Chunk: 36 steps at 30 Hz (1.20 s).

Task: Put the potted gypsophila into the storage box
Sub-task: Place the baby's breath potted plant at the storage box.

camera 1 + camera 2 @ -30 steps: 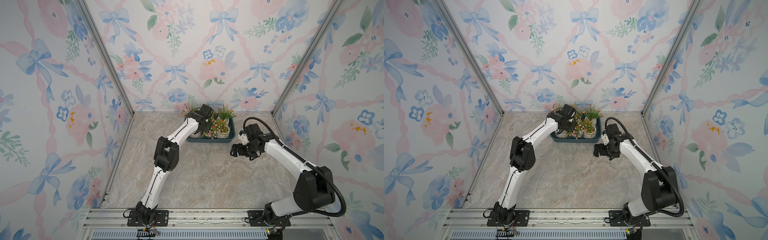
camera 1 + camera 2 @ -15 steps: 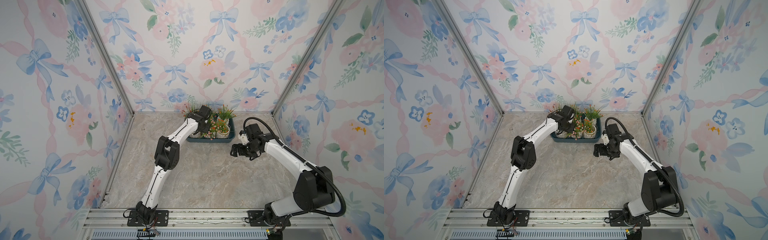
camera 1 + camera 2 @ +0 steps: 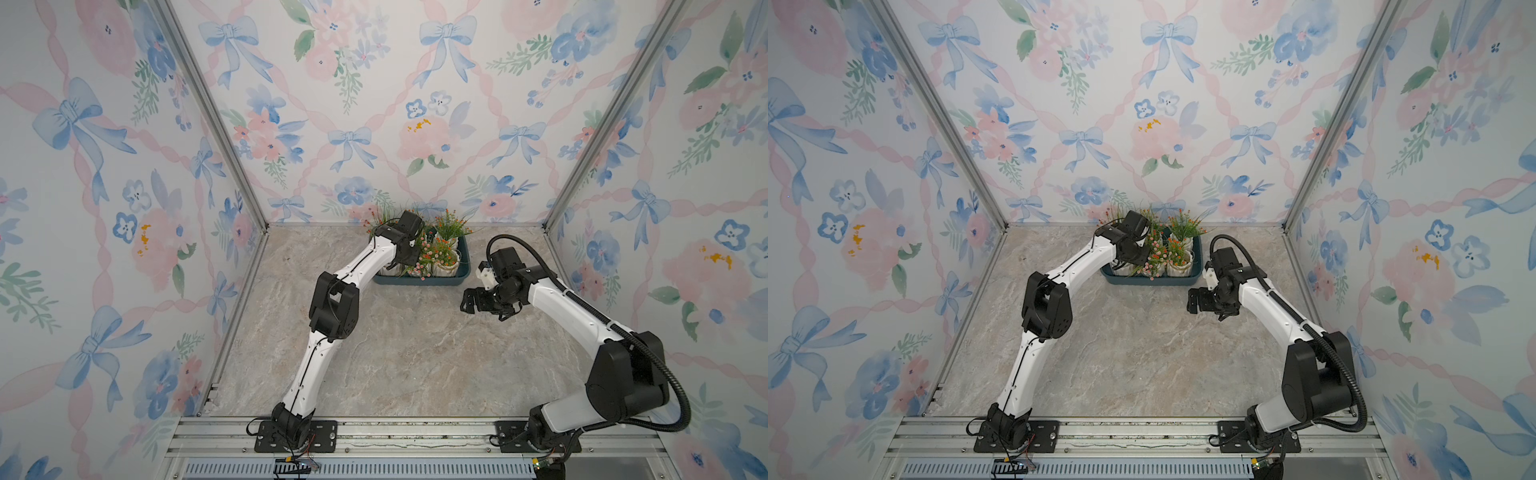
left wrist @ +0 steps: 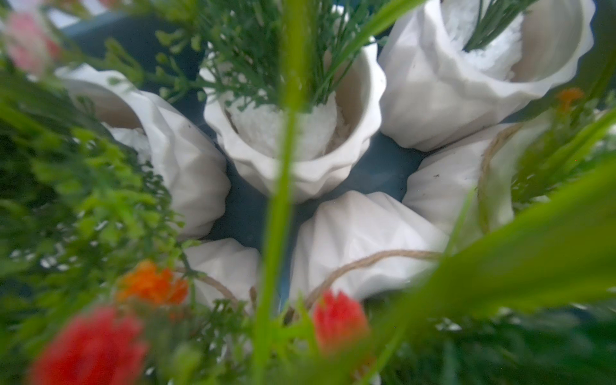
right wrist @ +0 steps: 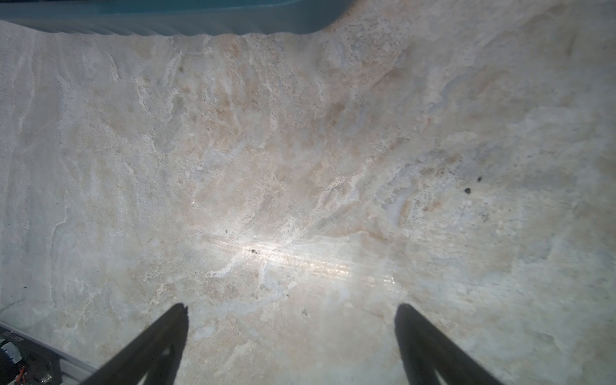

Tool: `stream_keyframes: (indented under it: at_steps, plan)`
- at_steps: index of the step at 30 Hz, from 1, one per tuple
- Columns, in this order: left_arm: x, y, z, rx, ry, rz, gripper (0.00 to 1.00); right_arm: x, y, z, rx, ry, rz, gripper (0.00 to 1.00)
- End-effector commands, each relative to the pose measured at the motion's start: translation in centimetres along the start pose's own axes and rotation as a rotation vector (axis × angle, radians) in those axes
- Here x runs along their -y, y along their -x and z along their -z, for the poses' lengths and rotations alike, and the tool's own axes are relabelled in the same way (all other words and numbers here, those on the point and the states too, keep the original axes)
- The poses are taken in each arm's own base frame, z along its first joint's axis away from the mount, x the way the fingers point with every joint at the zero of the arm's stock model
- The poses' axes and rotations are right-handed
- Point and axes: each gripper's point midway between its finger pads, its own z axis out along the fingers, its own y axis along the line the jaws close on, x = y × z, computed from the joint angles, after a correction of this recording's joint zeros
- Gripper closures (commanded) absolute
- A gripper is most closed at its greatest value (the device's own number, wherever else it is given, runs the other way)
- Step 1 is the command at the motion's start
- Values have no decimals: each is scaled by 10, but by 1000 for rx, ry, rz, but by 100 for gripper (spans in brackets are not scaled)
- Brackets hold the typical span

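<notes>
Pots come first: I count six of the potted gypsophila in the left wrist view, shoulder to shoulder on the dark teal floor of the storage box. The box sits at the far edge of the tabletop, near the back wall. I judge the packing done or nearly so, since in both top views the stone around the box carries no pot.

The left gripper is buried in the sprigs over the box's left end, jaws closed. Foliage hides whether they pinch a stem or nothing, so I can't say. My guess is that it sits low because the pots are short and the greenery tall. The right gripper hangs just off the box's near right corner over bare tabletop, jaws spread wide and empty, probably parked clear of the other arm.

The pots are matte white, faceted and ribbed, with scalloped rims. White foam plugs their mouths, and rough twine circles three of them. The sprigs look like thin, springy plastic with tiny orange, red and pink blossoms. The box is smooth plastic with a flared rim, and the tabletop has a marbled beige-grey stone pattern.
</notes>
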Motion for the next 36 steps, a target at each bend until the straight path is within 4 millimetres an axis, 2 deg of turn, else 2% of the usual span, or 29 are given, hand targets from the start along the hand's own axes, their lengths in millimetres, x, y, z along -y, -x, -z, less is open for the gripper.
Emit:
stream_keyframes:
  at_steps: [1,7,21,26,30,32,36]
  plan:
    - [-3,11,2,36,-9,3,88,6,-8,-12,-52,-8,-2,2]
    - [-5,14,4,43,-8,8,80,6,-8,-12,-51,-7,-3,2]
    - [-9,18,11,56,0,12,74,6,-8,-10,-48,-6,-3,2]
    - [-13,21,21,69,12,17,64,5,-8,-8,-48,-6,-4,2]
    - [-21,25,34,87,36,30,47,4,-8,-7,-45,-6,-6,2]
    - [-25,29,45,103,41,38,36,4,-8,-5,-44,-8,-5,2]
    - [-26,40,71,148,28,60,25,1,-6,-1,-39,-19,4,2]
